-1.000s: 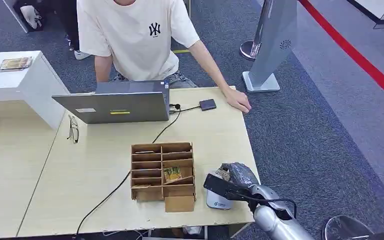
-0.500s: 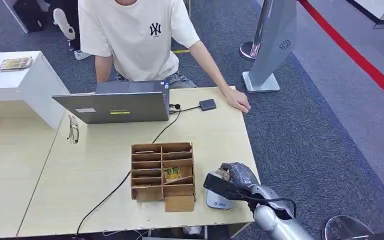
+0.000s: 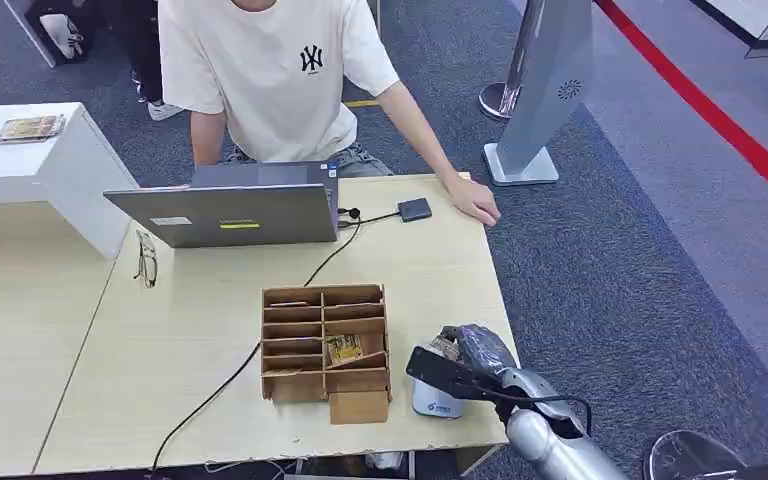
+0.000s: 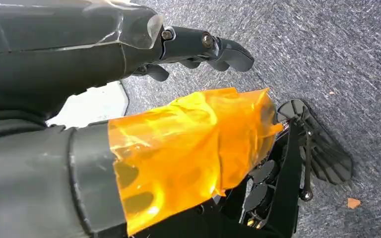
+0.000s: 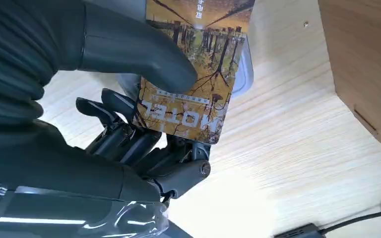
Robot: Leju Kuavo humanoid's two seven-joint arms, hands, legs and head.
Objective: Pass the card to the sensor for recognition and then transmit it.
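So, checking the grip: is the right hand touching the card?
Touching. In the right wrist view the right hand's thumb presses on the card, fingers behind.

Hotel card (image 5: pixel 198 64), autumn-tree print w/ white lettering, held flat just over white sensor (image 3: pixel 434 397) at counter's (image 3: pixel 430 290) near right edge.

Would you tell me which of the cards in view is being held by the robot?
The hotel card pinched in the right hand over the sensor; another sits in the wooden organizer.
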